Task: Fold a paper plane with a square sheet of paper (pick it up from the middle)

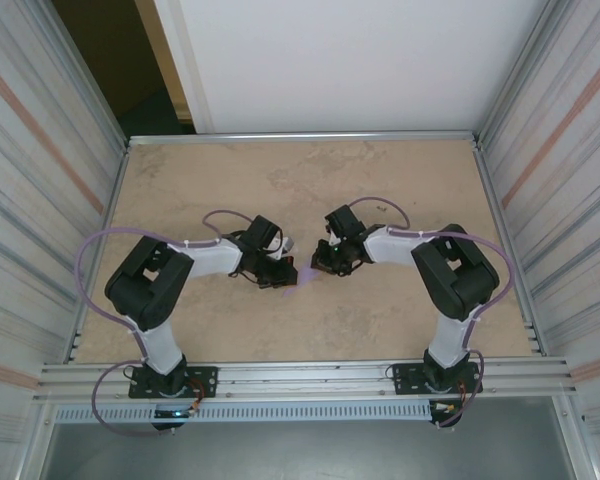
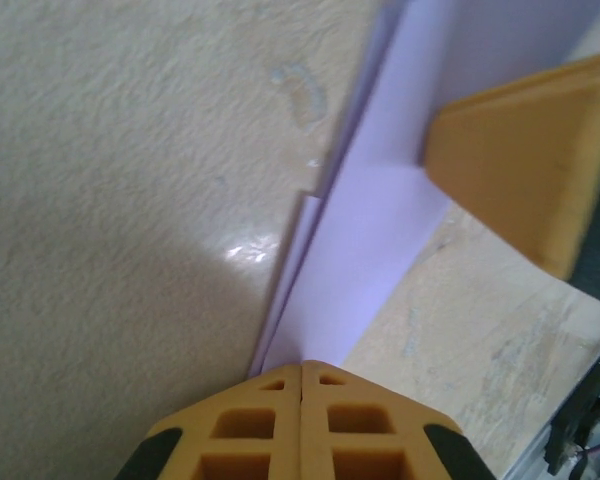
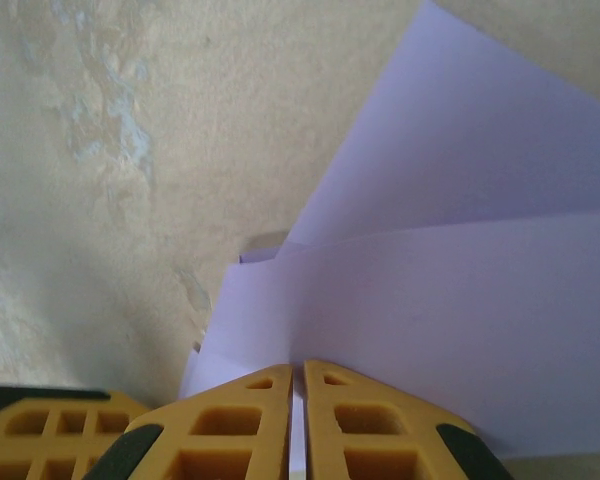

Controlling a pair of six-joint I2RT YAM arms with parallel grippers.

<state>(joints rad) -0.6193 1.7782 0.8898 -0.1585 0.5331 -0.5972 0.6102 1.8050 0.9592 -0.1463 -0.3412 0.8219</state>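
Observation:
The lavender sheet of paper is folded into overlapping layers and held just above the table between the two arms at mid-table. My left gripper is shut on one end of it, and the folded strip runs away from the jaws. My right gripper is shut on the paper, a thin sliver of it showing between the fingers. In the top view the left gripper and right gripper almost touch. Whether the folds form the paper plane I cannot tell.
The tan table is ringed by a metal rail, with ribbed walls on both sides. The right gripper's yellow finger crowds the left wrist view, and the left gripper's finger sits beside the right jaws.

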